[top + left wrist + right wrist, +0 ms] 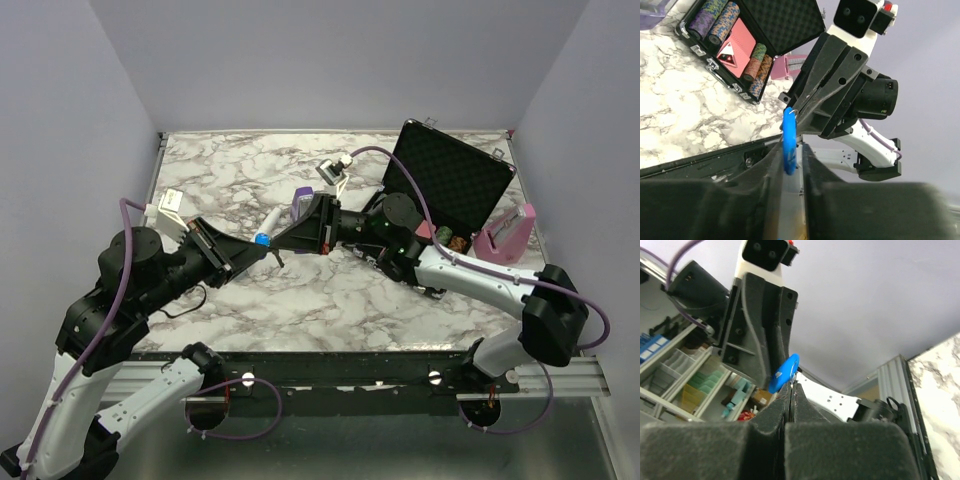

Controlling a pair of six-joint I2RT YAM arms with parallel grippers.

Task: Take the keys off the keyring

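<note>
Both grippers meet in the air over the middle of the marble table [250, 300]. My left gripper [262, 249] is slightly open around a flat blue keyring tag [261, 240], which stands edge-on between its pads in the left wrist view [788, 142]. My right gripper [277, 244] faces it, shut on the thin silver keyring [795, 112] at the tag's top. In the right wrist view the tag [784, 372] sits just left of the closed right gripper [791, 385]. A silver sliver [797, 375] shows there. A dark key hangs below the gripper tips in the top view.
An open black case [450, 185] with poker chips [715, 20] stands at the back right, with a pink object [505, 236] beside it. A purple object [300, 204], a white stick [270, 221] and a small grey-white device [335, 170] lie behind the grippers.
</note>
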